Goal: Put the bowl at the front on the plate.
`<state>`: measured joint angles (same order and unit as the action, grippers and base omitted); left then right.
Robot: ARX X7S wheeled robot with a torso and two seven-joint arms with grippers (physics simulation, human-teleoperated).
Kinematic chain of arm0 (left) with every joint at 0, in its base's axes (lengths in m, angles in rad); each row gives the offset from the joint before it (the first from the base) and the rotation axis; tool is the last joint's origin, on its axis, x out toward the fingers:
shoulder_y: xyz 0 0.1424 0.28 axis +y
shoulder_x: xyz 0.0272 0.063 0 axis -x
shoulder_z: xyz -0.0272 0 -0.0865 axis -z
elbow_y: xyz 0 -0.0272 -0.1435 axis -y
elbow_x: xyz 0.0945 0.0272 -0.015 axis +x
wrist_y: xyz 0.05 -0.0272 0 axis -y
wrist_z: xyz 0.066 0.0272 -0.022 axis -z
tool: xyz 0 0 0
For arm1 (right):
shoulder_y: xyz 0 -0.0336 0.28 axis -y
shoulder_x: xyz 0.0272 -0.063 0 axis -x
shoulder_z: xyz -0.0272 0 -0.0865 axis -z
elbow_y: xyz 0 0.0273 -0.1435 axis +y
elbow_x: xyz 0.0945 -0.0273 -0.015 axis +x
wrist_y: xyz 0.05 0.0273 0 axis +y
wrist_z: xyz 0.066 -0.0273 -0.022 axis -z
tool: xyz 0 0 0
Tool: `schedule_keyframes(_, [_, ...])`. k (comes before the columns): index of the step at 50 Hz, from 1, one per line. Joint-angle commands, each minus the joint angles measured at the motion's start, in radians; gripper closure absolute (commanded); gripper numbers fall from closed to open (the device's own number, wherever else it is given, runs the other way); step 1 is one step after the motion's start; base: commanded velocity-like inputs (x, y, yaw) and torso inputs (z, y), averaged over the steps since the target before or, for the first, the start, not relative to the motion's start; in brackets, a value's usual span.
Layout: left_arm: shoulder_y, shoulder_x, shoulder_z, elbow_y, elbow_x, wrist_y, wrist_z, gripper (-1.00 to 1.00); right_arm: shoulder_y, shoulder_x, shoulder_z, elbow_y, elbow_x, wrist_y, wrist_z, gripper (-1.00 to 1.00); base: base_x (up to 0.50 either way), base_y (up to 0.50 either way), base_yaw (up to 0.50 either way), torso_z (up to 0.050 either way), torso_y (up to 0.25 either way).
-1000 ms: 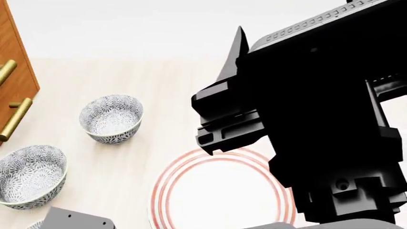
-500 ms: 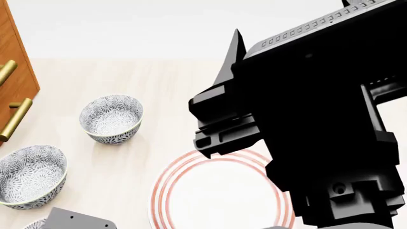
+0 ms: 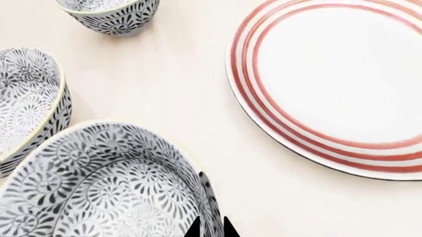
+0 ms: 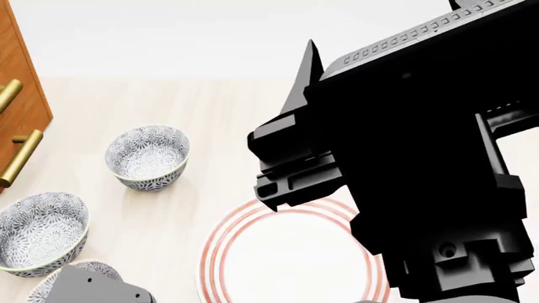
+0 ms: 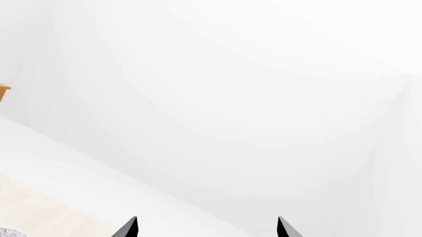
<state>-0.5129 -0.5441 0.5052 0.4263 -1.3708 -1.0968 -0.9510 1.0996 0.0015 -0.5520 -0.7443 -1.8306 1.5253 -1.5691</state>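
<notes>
The bowl at the front [image 3: 99,187], white with a dense grey-blue flower pattern, fills the near part of the left wrist view. My left gripper [image 3: 211,229] is shut on the bowl's rim, one fingertip inside the wall and one outside. In the head view the bowl [image 4: 47,289] peeks out at the lower left, under the grey left wrist [image 4: 97,291]. The plate [image 3: 264,113], white with red rings, lies empty just beside the bowl and shows again in the head view [image 4: 214,252]. My right gripper [image 5: 206,229] is open, held high and facing a white wall.
Two look-alike bowls stand further back: a middle one [image 4: 38,230] and a far one [image 4: 148,154]. A wooden cabinet with brass handles [image 4: 21,154] borders the left. The black right arm [image 4: 421,158] hangs over the plate's right side and hides it.
The front bowl and the left wrist have come further into the head view from the bottom edge. The right arm drifted slightly left.
</notes>
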Motion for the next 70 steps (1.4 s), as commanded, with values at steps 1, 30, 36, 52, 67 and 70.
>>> schedule_keyframes(1, [-0.013, -0.017, -0.011, 0.051, 0.007, 0.029, 0.045, 1.0, 0.0, 0.0, -0.003, -0.001, 0.003, 0.005, 0.0, -1.0, 0.0, 0.0, 0.0, 0.0, 0.0])
schedule_keyframes(30, [-0.115, -0.037, 0.026, 0.059, 0.15, 0.064, 0.15, 1.0, -0.005, 0.0, -0.001, -0.012, -0.006, 0.003, 0.0, -1.0, 0.0, 0.0, 0.0, 0.0, 0.0])
schedule_keyframes(36, [-0.141, -0.039, 0.042, 0.067, 0.149, 0.045, 0.163, 1.0, -0.008, 0.0, 0.001, -0.017, -0.008, 0.002, 0.0, -1.0, 0.0, 0.0, 0.0, 0.0, 0.0])
schedule_keyframes(52, [-0.22, -0.003, 0.033, 0.027, 0.109, 0.018, 0.142, 1.0, -0.016, 0.0, 0.008, -0.026, -0.013, -0.003, 0.0, -1.0, 0.0, 0.0, 0.0, 0.0, 0.0])
schedule_keyframes(67, [-0.293, 0.031, 0.024, -0.019, 0.093, 0.02, 0.159, 1.0, -0.006, 0.0, 0.003, -0.015, -0.005, -0.004, 0.0, -1.0, 0.0, 0.0, 0.0, 0.0, 0.0])
schedule_keyframes(70, [-0.307, 0.039, 0.025, -0.029, 0.095, 0.021, 0.164, 1.0, -0.005, 0.0, -0.002, -0.014, -0.005, 0.0, 0.001, -1.0, 0.0, 0.0, 0.0, 0.0, 0.0])
